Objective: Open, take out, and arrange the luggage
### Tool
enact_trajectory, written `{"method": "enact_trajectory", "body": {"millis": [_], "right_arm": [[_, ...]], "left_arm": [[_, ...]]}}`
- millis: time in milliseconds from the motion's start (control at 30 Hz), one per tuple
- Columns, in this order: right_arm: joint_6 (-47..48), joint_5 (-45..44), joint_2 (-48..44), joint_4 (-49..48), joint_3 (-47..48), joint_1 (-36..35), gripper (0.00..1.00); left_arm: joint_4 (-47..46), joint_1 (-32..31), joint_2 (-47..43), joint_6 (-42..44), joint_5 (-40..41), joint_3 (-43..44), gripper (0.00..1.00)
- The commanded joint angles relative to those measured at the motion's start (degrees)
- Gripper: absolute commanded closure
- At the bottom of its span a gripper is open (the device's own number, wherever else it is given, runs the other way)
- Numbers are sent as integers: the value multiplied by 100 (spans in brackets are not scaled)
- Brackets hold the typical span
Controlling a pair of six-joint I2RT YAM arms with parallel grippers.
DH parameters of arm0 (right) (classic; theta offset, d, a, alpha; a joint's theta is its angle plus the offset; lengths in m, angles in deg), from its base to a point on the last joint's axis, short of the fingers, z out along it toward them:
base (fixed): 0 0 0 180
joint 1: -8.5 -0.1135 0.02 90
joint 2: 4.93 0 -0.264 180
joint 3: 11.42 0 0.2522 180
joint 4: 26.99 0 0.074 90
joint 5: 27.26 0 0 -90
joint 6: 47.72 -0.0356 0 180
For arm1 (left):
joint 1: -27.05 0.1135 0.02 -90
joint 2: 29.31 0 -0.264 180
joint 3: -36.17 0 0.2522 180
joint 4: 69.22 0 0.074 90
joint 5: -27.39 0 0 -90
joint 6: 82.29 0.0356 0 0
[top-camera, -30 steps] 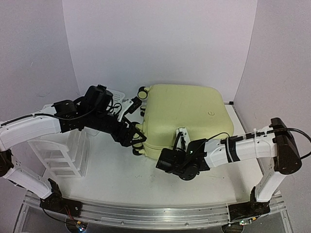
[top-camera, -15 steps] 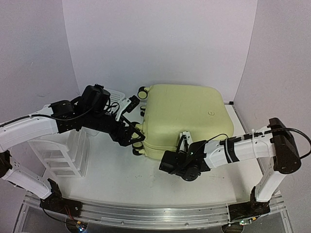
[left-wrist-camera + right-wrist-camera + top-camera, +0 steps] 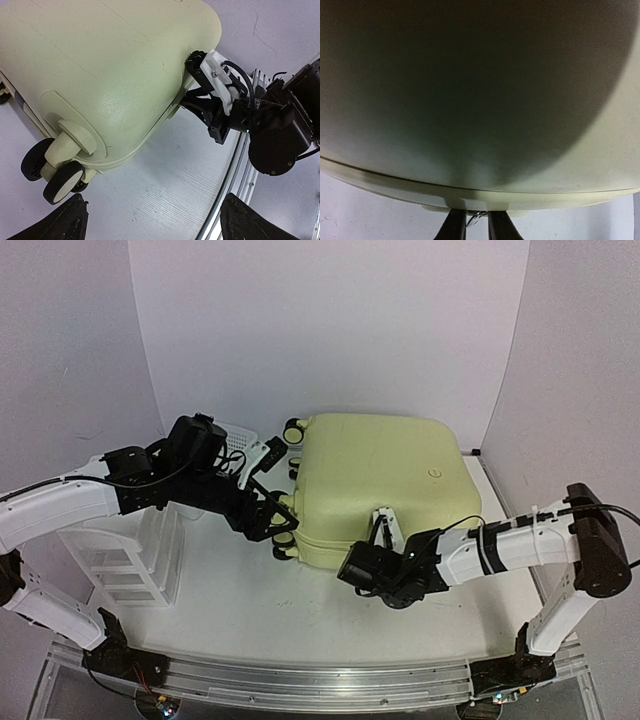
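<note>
The luggage (image 3: 385, 475) lies flat and closed on the tabletop (image 3: 230, 610), its wheels (image 3: 55, 177) toward the left arm and its near edge toward the right one. The likeliest trouble is at that near edge. The right hand (image 3: 476, 226) has its fingers close together on what looks like a small metal zip pull (image 3: 476, 216) just under the seam (image 3: 395, 176). So slight a hold on so small a tab could slip once the arm drags it along, above all at the rounded corner, where the pull must change direction. A tug at an angle to the zip track could also jam the slider or haul the whole case sideways, since nothing pins the shell down. The left hand (image 3: 268, 518) is spread wide beside the wheels, gripping nothing and, as far as the views show, not touching the case. A slide to the left would carry the wheels into that hand and toward the white basket (image 3: 235, 435) behind it. The right arm reaches in low from the right, forearm almost level, fingers pointing at the case's near wall. The left arm stretches across from the left, elbow raised, wrist angled down toward the wheel end.
</note>
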Motion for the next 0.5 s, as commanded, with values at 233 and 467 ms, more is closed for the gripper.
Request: {"method": "enact_trajectory", "body": {"millis": [233,467], "right_arm": [[1041,895,-1068,-1003,-686,480,100],[1589,1409,-1284,-1317,-989,688,100]], "left_arm": [[-214,15,-198,-8,60,-24,7],[-222,15,-137,-103,302,-16,7]]}}
